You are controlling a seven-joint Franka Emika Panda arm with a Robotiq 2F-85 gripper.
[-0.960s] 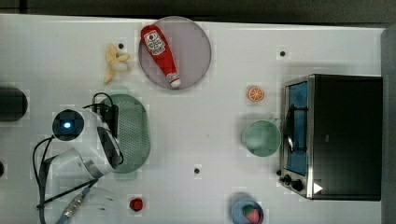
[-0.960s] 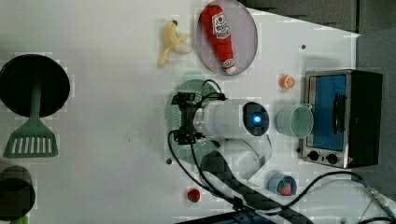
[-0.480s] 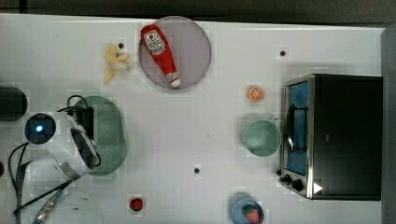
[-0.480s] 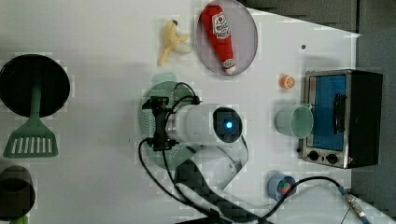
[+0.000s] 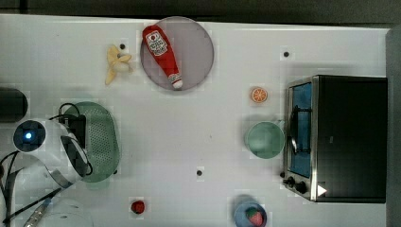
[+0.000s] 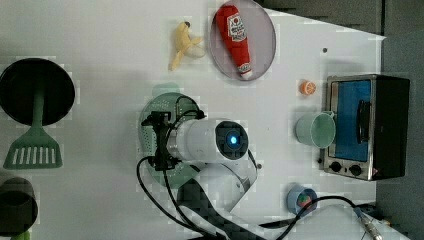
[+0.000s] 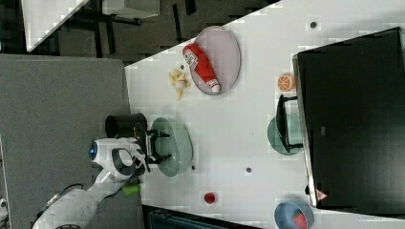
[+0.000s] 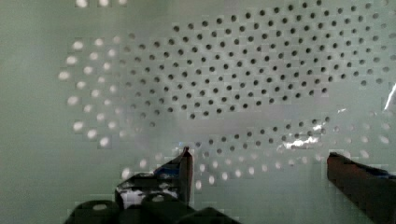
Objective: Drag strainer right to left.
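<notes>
The strainer point(image 5: 103, 142) is a pale mint-green oblong basket with a dotted bottom, lying near the top view's left edge. My gripper point(image 7: 160, 146) reaches down into it, open, one fingertip toward each short end. In the wrist view the perforated bottom of the strainer point(image 8: 243, 79) lies close below, and my gripper point(image 8: 261, 170) stands wide apart with nothing between its fingers point(image 8: 183, 164). The white arm covers the strainer's left half in the top view. In the left view the gripper point(image 6: 160, 141) sits over the strainer point(image 6: 162, 102).
A grey-purple plate point(image 5: 196, 47) with a ketchup bottle point(image 5: 161, 51) lies at the back, a banana point(image 5: 116, 62) beside it. A green cup point(image 5: 264, 140) and a toaster oven point(image 5: 345, 137) stand at the top view's right. A black pot point(image 5: 10, 104) is close to the strainer's left.
The arm and the strainer have slid together toward the top view's left. The gripper stays open inside the strainer.
</notes>
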